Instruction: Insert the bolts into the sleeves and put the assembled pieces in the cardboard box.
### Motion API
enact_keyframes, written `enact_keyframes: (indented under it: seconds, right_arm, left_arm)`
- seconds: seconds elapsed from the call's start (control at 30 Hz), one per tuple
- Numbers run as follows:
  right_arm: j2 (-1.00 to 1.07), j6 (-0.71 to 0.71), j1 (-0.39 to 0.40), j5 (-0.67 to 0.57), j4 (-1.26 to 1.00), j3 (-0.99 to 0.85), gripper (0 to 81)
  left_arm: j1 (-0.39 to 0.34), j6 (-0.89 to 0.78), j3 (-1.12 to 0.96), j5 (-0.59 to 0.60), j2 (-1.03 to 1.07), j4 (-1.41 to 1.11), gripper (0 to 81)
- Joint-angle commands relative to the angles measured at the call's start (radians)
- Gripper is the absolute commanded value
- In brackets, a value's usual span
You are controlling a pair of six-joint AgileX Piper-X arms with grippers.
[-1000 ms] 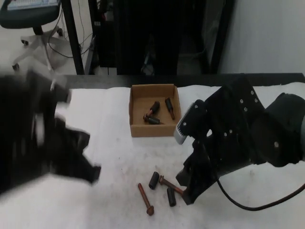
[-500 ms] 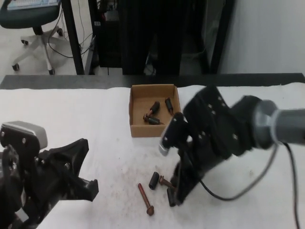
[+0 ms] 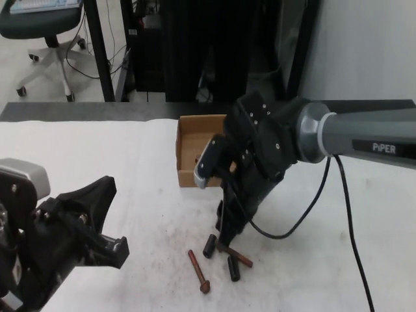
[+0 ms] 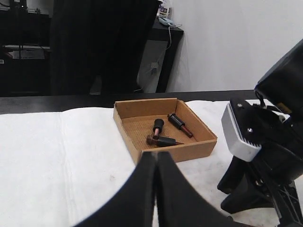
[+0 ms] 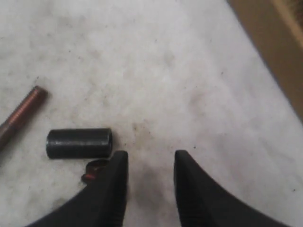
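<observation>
An office chair (image 3: 39, 26), black cabinet (image 3: 195, 45) and white wall (image 3: 364, 45) stand behind.

We log the right arm (image 3: 364, 133) stretched in from the right side, wrist bent steeply downward; the right gripper (image 5: 150, 163) points down, its fingers parted with a clear gap; the left arm (image 3: 58, 240) sits low at the near left; the left gripper (image 4: 155, 161) faces forward, fingers pressed together.
</observation>
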Motion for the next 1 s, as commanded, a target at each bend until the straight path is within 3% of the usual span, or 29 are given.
enact_keyframes:
  seconds: [0.0, 0.7, 0.97]
  right_arm:
    - [-0.004, -0.011, 0.001, -0.002, 0.023, -0.010, 31.2]
    - [-0.004, -0.026, 0.001, -0.052, 0.100, -0.008, 31.2]
    - [-0.004, -0.106, 0.015, -0.052, 0.080, -0.008, 31.2]
  left_arm:
    - [0.000, -0.009, -0.006, -0.005, -0.012, 0.009, 0.1]
    - [0.000, -0.009, -0.006, -0.005, -0.012, 0.058, 0.1]
    - [0.000, -0.009, -0.006, -0.005, -0.012, 0.074, 0.1]
